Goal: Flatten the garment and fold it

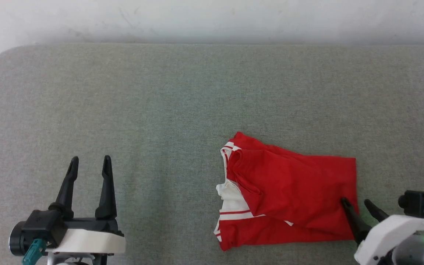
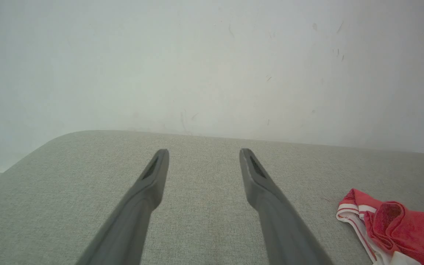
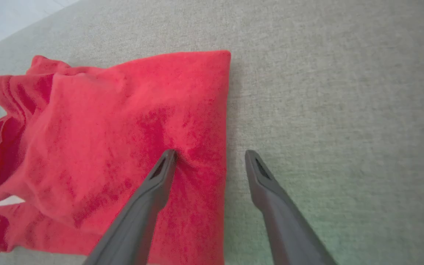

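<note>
The left gripper (image 1: 90, 158) hangs well to the left of the garment (image 1: 293, 191), above the grey-green padded table (image 1: 160, 92). Its two dark fingers stand wide apart and nothing is between them; in the left wrist view the same gripper (image 2: 204, 151) points toward the pale wall (image 2: 212, 66).

The garment lies folded into a rough rectangle. Red cloth covers the top, and a white sleeve with red stripes comes out at its left side. That side is bunched, while its right edge is straight.

The right gripper (image 1: 354, 200) is at the right edge of the garment, also spread wide. One fingertip (image 3: 170, 154) rests on the red cloth just inside this edge, and the other is over bare table just beside it. It grips nothing.
</note>
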Robot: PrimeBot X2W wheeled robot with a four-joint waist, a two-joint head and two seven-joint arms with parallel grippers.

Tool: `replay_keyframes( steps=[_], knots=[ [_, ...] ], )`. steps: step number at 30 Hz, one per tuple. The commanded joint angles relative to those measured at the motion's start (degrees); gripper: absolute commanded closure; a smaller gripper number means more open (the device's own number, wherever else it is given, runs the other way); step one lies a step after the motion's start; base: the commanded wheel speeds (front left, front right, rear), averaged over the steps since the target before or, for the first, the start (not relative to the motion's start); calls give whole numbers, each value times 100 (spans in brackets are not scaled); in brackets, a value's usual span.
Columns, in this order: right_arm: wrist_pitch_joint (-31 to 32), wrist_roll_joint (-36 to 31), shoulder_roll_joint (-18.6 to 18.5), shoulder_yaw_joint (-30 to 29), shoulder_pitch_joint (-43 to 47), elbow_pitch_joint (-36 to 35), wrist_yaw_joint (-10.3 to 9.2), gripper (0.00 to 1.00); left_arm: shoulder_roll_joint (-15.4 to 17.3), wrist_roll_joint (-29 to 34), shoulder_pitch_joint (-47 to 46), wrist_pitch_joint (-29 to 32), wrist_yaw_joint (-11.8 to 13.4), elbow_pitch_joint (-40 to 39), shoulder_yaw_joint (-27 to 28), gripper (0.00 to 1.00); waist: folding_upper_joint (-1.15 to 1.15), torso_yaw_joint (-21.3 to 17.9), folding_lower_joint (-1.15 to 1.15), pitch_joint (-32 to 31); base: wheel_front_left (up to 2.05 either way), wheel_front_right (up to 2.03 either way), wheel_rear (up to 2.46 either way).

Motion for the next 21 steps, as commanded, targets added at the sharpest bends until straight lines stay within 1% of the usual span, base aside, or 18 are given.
replay_keyframes(
  steps=[1, 2, 3, 4, 5, 6, 9, 14, 17, 19, 20, 21],
  knots=[
    [-38, 88, 17, 44, -179, 156, -4, 0, 44, -7, -18, 2, -35, 11, -17, 0, 0, 30, 0, -1, 0, 0, 0],
    [-27, 133, 18, 69, -245, 290, -4, 0, 51, -5, -27, 12, -37, 19, -34, 0, 0, 43, 0, -7, 0, 0, 0],
    [2, 201, 18, 83, -304, 430, -4, 29, 55, -3, -33, 22, -38, 25, -51, 0, 0, 54, 0, -16, 0, 0, 0],
    [57, 273, 18, 96, -354, 562, -4, 70, 57, -3, -37, 32, -40, 30, -69, 0, 0, 67, 0, -26, 0, 0, 0],
    [117, 334, 18, 108, -395, 671, -4, 83, 59, -5, -38, 43, -42, 36, -87, 0, 0, 78, 0, -37, 0, 0, 0],
    [181, 383, 18, 115, -430, 757, -4, 100, 62, -7, -37, 51, -44, 40, -103, 0, 0, 87, 0, -49, 0, 0, 0],
    [294, 420, 18, 70, -529, 857, -4, 100, 73, -18, -19, 69, -39, 36, -121, 0, 0, 82, 0, -86, 0, 0, 0],
    [481, 43, 9, -55, -736, 658, -4, 100, 107, -52, 10, 95, -26, 19, -119, 0, 0, -46, 0, -112, 0, 0, 0],
    [644, -179, -147, -137, -920, 452, -4, 100, 118, -63, 14, 96, -8, -13, -122, 0, 0, -178, 0, -91, 0, 0, 0],
    [778, -306, -332, -178, -1051, 328, -4, 100, 132, -73, 0, 97, 0, -46, -123, 0, 0, -274, 0, -48, 0, 0, 0],
    [778, -306, -332, -178, -1051, 328, -4, 100, 132, -73, 0, 97, 0, -46, -123, 0, 0, -274, 0, -48, 0, 0, 0],
    [849, -374, -457, -193, -1115, 272, -4, 100, 146, -76, -18, 101, -3, -62, -128, 0, 0, -319, 0, -19, 0, 0, 0]
  ],
)
